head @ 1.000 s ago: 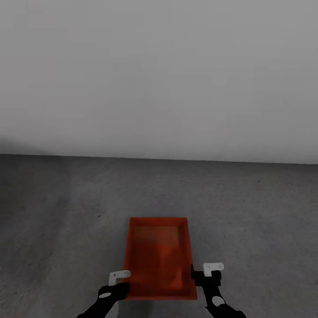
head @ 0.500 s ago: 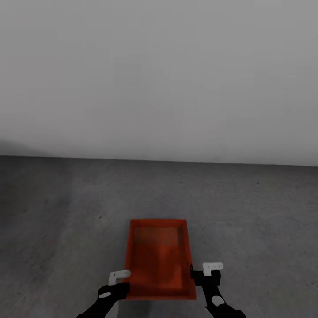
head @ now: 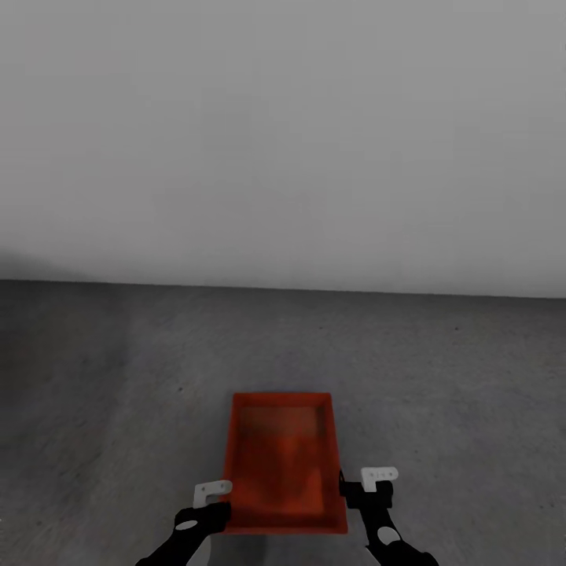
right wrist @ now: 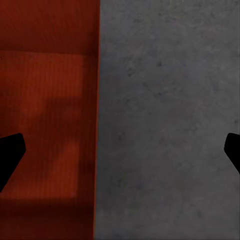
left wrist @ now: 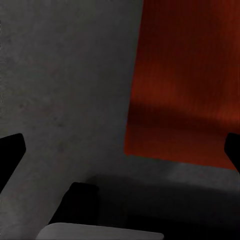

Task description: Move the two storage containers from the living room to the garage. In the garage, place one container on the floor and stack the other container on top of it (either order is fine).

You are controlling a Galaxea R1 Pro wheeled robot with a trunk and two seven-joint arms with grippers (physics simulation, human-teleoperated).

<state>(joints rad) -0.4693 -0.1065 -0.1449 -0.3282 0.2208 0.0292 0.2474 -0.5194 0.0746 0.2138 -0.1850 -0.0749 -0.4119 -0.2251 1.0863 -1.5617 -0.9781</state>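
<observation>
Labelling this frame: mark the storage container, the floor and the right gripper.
storage container (head: 284,464), head view, on its inner bottom.
floor (head: 118,377), head view, bare concrete left of the bin.
right gripper (right wrist: 120,150), right wrist view, midway between the fingertips.

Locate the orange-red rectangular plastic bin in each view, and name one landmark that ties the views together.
Head view: orange-red rectangular open-top plastic bin low centre, on the dark grey concrete floor.
Left wrist view: bin fills the upper right.
Right wrist view: bin covers the left side.
Shared landmark: the concrete floor bordering the bin's edge.
</observation>
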